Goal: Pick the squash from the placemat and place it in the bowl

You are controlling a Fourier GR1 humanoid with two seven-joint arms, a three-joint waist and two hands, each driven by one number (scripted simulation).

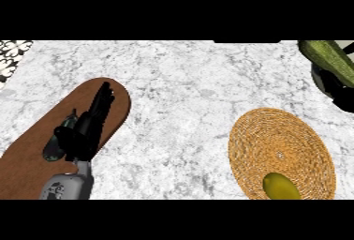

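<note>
A long olive-green striped squash (329, 56) slants across the top right corner, cut off by the view's edge. Under it sits a dark rounded rim that looks like the bowl (319, 78). A black shape against the right edge seems to be my right hand (342, 97); how it meets the squash is hidden. The round woven placemat (280, 140) lies at the right, with a yellow-green rounded fruit (281, 187) at its near edge. My left hand (88, 126) is open and still over a brown oval mat (31, 161), fingers pointing away.
A dark grey-green oblong object (52, 147) lies on the brown mat, right beside my left hand and partly hidden by it. White marble counter (183, 93) spreads between the two mats. A patterned patch (10, 54) shows at the top left corner.
</note>
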